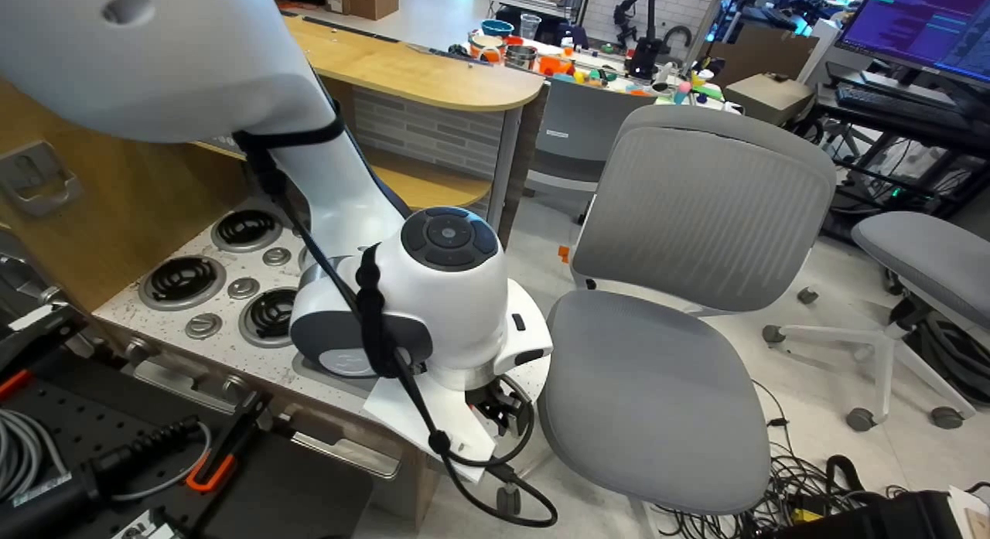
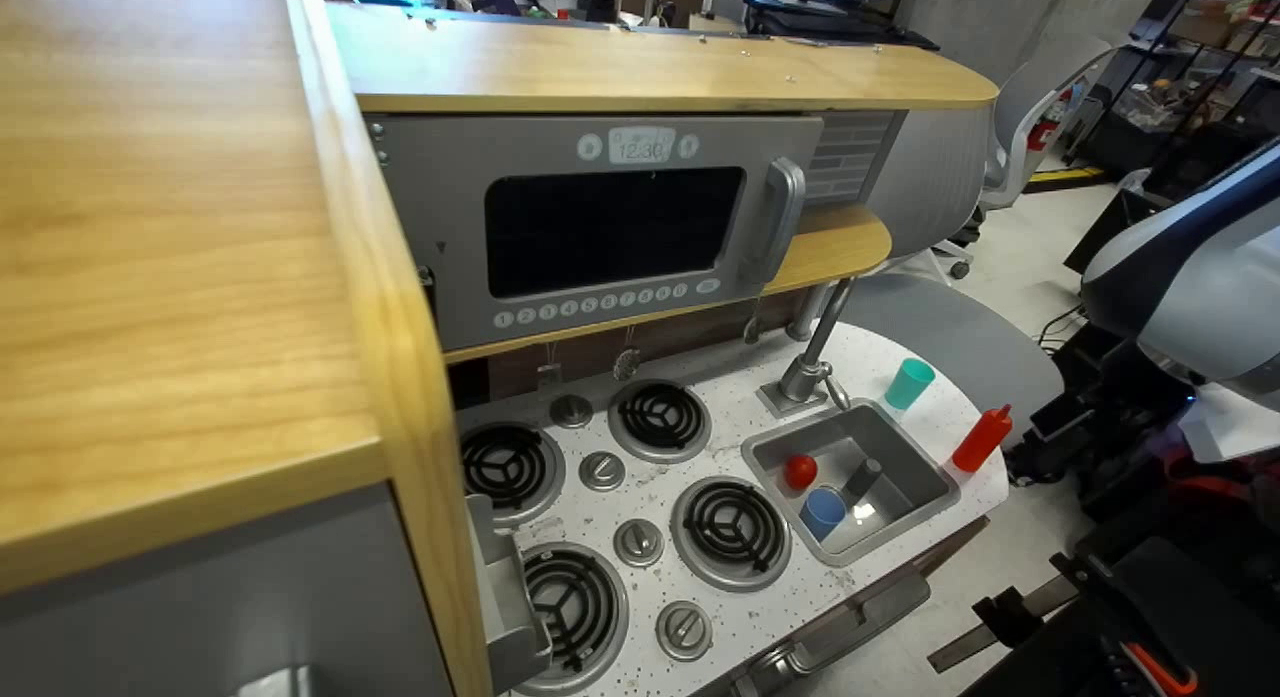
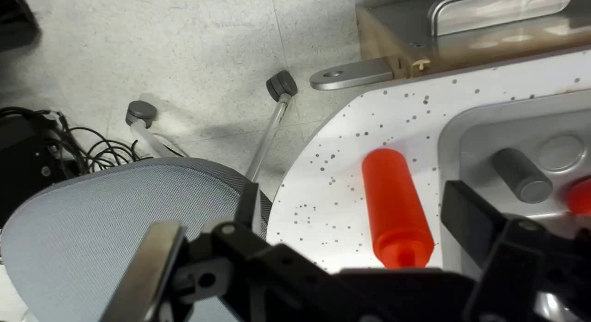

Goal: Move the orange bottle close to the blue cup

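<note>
Spread wide and empty, the black gripper (image 3: 358,206) faced the orange bottle (image 2: 982,441), upright near the curved edge of the counter (image 3: 318,229), where an off-centre approach risked toppling it floorward, away from the blue cup (image 2: 823,514) in the sink (image 2: 905,489).

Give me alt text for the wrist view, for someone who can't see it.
An orange-red bottle stands on a speckled counter, framed by the open jaws of a gripper, touching neither. At right, a sink holds a gray cylinder and a partly visible red object; at left is a gray chair seat.
</note>
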You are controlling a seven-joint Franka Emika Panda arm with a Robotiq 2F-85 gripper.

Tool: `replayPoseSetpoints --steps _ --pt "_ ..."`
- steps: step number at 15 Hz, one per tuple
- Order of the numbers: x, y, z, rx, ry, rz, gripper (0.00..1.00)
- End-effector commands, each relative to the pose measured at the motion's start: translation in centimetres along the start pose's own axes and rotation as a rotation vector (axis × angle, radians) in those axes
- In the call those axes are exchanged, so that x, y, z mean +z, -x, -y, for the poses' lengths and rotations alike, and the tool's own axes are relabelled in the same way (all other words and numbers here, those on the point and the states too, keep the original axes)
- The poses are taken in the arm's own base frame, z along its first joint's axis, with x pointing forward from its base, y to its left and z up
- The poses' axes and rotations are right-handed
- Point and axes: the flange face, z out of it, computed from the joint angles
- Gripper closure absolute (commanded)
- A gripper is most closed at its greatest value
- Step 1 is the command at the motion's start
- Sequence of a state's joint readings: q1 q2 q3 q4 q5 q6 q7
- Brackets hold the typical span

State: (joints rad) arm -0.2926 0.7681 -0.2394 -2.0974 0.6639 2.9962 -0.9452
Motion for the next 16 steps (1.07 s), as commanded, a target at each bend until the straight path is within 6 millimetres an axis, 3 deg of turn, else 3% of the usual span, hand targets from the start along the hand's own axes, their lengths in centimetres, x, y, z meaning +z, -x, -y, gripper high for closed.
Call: replayPoseSetpoints --steps 1,9,16 --pt "0.5 -2.8 0.0 0.025 0.031 0.023 0.0" --pt "0.5 -6.9 2.0 0.047 0.008 0.059 0.0" --pt "2.2 -7.7 3.5 0.059 -0.108 0.109 0.0"
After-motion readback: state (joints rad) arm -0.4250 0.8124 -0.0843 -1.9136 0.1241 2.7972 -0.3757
